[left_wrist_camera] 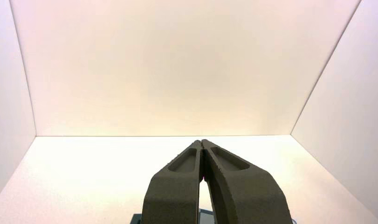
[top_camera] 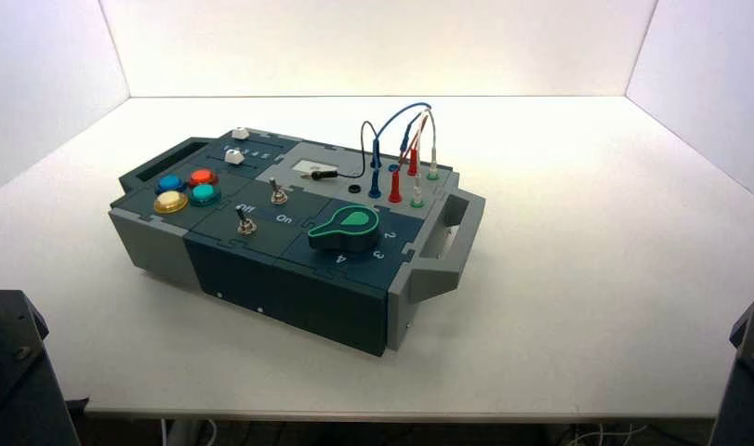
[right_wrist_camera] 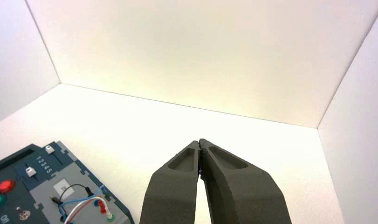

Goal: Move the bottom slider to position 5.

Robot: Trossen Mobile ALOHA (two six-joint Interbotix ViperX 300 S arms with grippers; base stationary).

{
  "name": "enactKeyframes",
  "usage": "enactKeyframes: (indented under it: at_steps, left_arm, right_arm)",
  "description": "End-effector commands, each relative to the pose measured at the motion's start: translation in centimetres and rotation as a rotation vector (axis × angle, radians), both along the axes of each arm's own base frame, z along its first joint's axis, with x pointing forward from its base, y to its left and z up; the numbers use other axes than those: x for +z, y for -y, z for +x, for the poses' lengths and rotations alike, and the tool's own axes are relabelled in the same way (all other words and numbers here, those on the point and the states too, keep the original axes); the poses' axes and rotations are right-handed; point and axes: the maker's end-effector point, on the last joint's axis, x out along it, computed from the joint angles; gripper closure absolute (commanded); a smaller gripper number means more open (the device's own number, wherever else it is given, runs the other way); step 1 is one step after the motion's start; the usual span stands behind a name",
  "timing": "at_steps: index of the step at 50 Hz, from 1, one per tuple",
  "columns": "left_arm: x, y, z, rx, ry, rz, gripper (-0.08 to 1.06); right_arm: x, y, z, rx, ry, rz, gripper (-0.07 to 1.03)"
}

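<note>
Both arms sit parked at the near table edge, the left gripper [left_wrist_camera: 202, 143] and right gripper [right_wrist_camera: 199, 143] each clenched on nothing, fingertips together. The box [top_camera: 289, 279] stands turned on the white table [top_camera: 577, 279]. The bottom slider [top_camera: 232, 156] rides its slot at the box's far left, nearer than the other white knob [top_camera: 241, 134], beside the printed numeral row [right_wrist_camera: 44, 164]

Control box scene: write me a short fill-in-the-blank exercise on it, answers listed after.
1. The left hand is parked with its fingers ____.
2. The big knob at the box's near right corner is coloured ____.
3. The number of white sliders on the box, among them the bottom slider, is ____.
4. In the right wrist view, the row of digits between the sliders ends in ____.

Answers: shut; green; two; 5
</note>
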Motion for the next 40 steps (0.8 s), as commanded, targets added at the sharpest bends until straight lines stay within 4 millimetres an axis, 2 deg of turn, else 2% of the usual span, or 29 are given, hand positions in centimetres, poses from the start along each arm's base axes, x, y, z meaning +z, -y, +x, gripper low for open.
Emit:
enactKeyframes:
  at_steps: [1,18,29,40]
  left_arm:
    - [0.3,0.0,0.3,0.005,-0.003,-0.004,1.01]
    - [-3.0,0.2,1.1,0.005,-0.094,0.018,1.01]
    - [-3.7,0.3,1.0,0.007,-0.155,-0.009,1.01]
    - [-5.4,0.7,3.3,0.022,-0.285,0.015,1.01]
  right_arm:
    - [0.6,0.0,0.4,-0.003,0.004,0.004,0.99]
    - [-0.6,-0.2,1.2,-0.003,-0.047,-0.007,0.99]
    - [-1.0,-0.4,1.3,0.001,-0.082,0.0,0.99]
    - [-1.2,-0.6,1.3,0.007,-0.094,0.004,0.99]
